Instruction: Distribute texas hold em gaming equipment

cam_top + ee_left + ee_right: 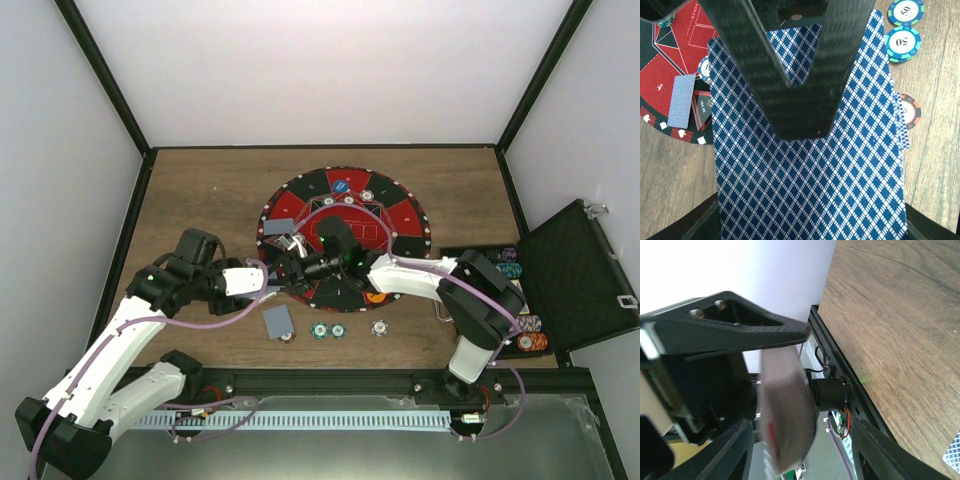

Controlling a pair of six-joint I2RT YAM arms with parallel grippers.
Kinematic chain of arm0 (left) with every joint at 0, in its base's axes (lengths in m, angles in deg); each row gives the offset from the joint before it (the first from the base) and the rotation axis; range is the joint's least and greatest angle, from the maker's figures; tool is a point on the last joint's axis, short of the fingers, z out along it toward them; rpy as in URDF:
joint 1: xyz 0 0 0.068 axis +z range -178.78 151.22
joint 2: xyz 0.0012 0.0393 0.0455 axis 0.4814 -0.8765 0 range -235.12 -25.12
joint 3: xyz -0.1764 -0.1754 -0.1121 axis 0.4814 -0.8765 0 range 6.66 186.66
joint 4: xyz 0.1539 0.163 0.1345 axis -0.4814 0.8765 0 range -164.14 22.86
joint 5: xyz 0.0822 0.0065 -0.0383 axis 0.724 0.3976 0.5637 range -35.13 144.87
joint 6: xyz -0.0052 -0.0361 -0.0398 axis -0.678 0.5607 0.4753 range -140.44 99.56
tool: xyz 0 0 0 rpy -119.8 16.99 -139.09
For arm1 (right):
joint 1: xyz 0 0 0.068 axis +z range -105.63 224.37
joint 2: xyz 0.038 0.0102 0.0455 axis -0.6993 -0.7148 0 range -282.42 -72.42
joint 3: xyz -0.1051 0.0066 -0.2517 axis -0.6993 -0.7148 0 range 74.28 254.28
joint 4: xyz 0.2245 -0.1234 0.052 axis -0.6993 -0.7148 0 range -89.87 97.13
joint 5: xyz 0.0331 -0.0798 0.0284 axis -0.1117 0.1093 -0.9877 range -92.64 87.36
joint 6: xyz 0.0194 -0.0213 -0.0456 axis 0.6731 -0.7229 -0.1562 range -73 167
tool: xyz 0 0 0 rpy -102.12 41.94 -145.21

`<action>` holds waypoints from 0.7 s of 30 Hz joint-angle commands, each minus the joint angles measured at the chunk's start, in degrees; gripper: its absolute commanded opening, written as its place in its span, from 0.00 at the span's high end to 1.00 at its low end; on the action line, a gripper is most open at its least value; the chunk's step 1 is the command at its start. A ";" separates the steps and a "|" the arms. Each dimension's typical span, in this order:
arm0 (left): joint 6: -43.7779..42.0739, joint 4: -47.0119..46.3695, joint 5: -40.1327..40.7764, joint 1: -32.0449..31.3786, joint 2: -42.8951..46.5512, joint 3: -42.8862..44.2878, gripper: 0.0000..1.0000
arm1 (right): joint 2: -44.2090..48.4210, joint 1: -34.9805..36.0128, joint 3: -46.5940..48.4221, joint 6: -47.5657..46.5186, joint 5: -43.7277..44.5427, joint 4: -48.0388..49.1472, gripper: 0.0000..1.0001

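the blue-diamond-backed playing card (805,190) fills the left wrist view, clamped flat in the left claw (270,283); whether it is one card or a stack, i cannot tell. beyond it, two teal-edged chips (903,44) and a brown chip (910,111) lie on the worktop (935,170). a face-down card (681,100) lies on the round mat (670,55). a blurred card (787,410) stands between the fingers of the right claw (297,268); gripped or loose, i cannot tell.

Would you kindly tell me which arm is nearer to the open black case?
Right. The right arm bends just beside the black case; the left arm sits far off on the opposite side, past the round mat.
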 commanded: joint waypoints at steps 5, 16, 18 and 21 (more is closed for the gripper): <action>-0.94 -1.08 -0.62 0.10 0.39 0.98 0.96 | 5.92 -0.41 -2.18 -0.77 1.50 -2.08 0.53; -1.02 -0.90 -0.11 0.10 0.38 1.01 0.95 | 9.74 -2.41 -3.82 -2.20 2.58 -5.76 0.99; -1.00 -0.97 -0.10 0.10 0.38 0.88 0.96 | 11.17 -3.52 -4.65 -2.15 2.31 -5.80 0.99; -1.02 -1.07 -0.01 0.10 0.29 0.69 0.96 | 13.46 -5.36 -5.23 -3.02 1.98 -7.27 0.99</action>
